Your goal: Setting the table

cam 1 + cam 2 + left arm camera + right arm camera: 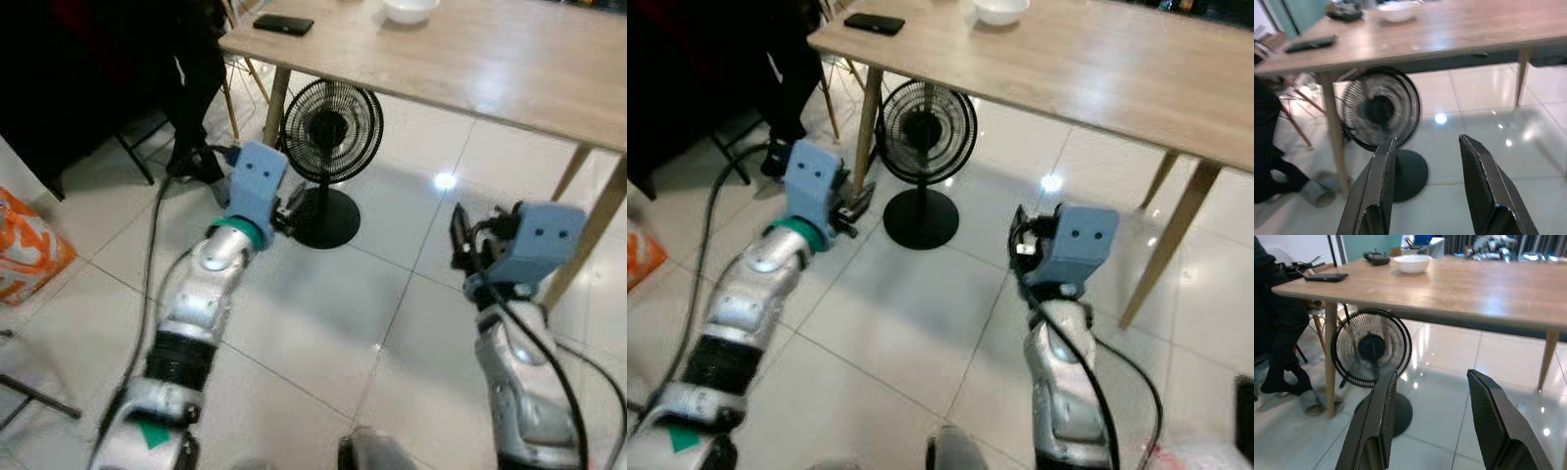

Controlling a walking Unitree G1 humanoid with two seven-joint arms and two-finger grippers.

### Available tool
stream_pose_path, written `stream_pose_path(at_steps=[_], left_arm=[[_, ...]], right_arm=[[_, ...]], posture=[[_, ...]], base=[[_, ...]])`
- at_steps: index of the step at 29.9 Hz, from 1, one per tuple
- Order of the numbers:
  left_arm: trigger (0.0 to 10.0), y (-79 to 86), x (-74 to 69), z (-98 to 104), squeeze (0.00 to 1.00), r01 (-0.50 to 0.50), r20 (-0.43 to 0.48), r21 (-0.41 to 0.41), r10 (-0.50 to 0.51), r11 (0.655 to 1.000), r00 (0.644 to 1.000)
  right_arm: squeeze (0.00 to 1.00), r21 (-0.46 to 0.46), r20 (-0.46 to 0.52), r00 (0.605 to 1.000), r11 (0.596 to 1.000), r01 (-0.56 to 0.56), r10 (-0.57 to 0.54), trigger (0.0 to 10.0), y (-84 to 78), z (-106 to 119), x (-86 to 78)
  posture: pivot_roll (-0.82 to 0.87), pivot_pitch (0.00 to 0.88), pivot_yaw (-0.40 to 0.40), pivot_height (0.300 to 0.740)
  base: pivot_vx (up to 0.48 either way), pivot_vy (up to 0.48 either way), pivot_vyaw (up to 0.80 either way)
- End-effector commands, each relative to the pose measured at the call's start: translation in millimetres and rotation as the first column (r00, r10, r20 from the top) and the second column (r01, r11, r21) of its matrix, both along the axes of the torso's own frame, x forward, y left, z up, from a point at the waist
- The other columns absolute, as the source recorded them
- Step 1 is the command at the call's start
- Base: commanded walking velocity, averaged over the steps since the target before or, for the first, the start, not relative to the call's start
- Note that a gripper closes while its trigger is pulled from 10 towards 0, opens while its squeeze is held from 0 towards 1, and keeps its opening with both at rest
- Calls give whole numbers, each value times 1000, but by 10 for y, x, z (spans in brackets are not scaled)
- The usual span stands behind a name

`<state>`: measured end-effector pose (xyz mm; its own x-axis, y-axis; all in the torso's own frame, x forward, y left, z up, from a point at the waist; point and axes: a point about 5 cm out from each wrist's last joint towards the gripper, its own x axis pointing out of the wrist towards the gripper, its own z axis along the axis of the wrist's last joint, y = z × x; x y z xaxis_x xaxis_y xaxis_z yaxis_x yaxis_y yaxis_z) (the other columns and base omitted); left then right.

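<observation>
Both arms are up short of the long pale wooden table (1459, 289), left gripper (1425, 191) and right gripper (1432, 423) spread wide and empty; the small white ceramic bowl (1411, 263) sits on its far side, looks light, slick, breakable, best pinched at the rim

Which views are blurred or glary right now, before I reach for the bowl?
Left wrist view: soft motion blur on the fan and bowl. Right wrist view: sharper, sheen on the table. Eye views: lamp glare on floor tiles, mild softness at the edges.
</observation>
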<state>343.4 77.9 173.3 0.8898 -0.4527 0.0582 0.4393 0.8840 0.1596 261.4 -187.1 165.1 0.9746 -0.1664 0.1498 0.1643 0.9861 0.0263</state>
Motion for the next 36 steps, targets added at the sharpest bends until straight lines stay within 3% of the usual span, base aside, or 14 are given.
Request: stream_pose_path(at_steps=[1, 13, 36], left_arm=[[10000, 99, 11, -57, 0, -31, -14, 17, 32, 999, 999], [10000, 92, 20, -50, 0, -28, -13, 15, 28, 1000, 1000], [10000, 81, 20, -52, 0, -23, -13, 15, 23, 1000, 1000]], right_arm=[[0, 11, -4, 1000, 1000, -9, 9, 10000, 35, -16, 2], [0, 25, -4, 1000, 1000, -7, 7, 10000, 33, -22, 2], [0, 24, -5, 1000, 1000, 3, -3, 10000, 11, -20, 4]], posture=[[35, 0, 95, 740], [35, 0, 97, 740], [37, 0, 96, 740]], base=[[480, 0, 0], [447, 0, -338], [406, 0, -769]])
